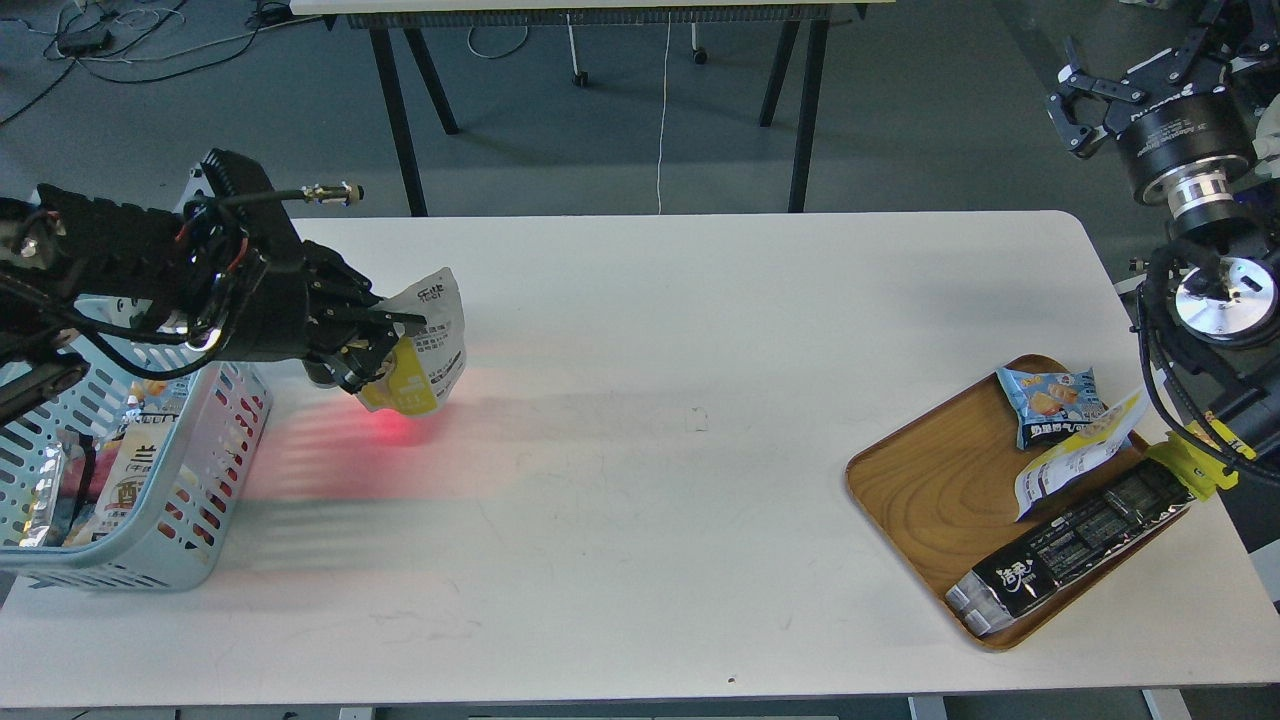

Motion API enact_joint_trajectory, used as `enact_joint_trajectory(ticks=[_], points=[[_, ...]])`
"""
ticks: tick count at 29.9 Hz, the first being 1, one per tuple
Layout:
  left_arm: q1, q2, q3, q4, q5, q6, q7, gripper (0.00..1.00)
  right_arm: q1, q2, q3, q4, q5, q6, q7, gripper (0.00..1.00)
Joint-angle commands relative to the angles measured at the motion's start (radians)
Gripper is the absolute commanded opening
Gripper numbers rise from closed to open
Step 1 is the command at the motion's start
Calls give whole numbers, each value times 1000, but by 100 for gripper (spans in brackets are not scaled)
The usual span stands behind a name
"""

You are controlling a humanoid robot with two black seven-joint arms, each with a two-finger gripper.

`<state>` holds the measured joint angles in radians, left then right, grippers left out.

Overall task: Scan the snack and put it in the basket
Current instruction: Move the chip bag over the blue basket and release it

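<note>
My left gripper (385, 335) is shut on the snack (425, 350), a small pouch with a yellow lower half and a grey-white printed top. It holds the pouch tilted above the white table (650, 450), just right of the basket (190, 500). A red scanner glow falls on the table under the pouch. The pale blue slotted basket stands at the table's left edge and holds several packets. My right gripper (1085, 105) is raised at the top right, off the table, with its fingers spread and empty.
A wooden tray (920, 490) at the right holds a small blue packet (1050, 400), a slim white-and-yellow pouch (1075, 455) and a long black packet (1070, 545). A yellow piece (1190, 465) sits at the tray's right edge. Black table legs stand behind.
</note>
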<state>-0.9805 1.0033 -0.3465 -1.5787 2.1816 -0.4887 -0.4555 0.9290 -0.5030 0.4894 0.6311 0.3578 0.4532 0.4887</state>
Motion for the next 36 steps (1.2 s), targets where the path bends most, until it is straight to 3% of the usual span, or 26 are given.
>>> enact_joint_trajectory(ticks=[1, 6, 12, 20, 29, 36], points=[[0, 29, 1, -43, 0, 0, -2, 0, -1, 0, 0, 1, 1, -1, 0, 99], [-3, 70, -49, -47, 0, 0, -23, 0, -1, -12, 0, 1, 1, 1, 0, 99], [-3, 222, -152, -66, -2, 0, -33, 0, -1, -19, 0, 1, 1, 1, 0, 99], [-3, 414, -172, 25, -97, 0, -33, 0, 1, -16, 0, 1, 1, 1, 0, 99], [0, 509, -60, 177, -111, 0, -33, 1, 2, -5, 0, -1, 1, -1, 0, 99], [0, 541, 98, 174, -111, 128, -33, 11, 2, -8, 0, -2, 1, 1, 0, 99]])
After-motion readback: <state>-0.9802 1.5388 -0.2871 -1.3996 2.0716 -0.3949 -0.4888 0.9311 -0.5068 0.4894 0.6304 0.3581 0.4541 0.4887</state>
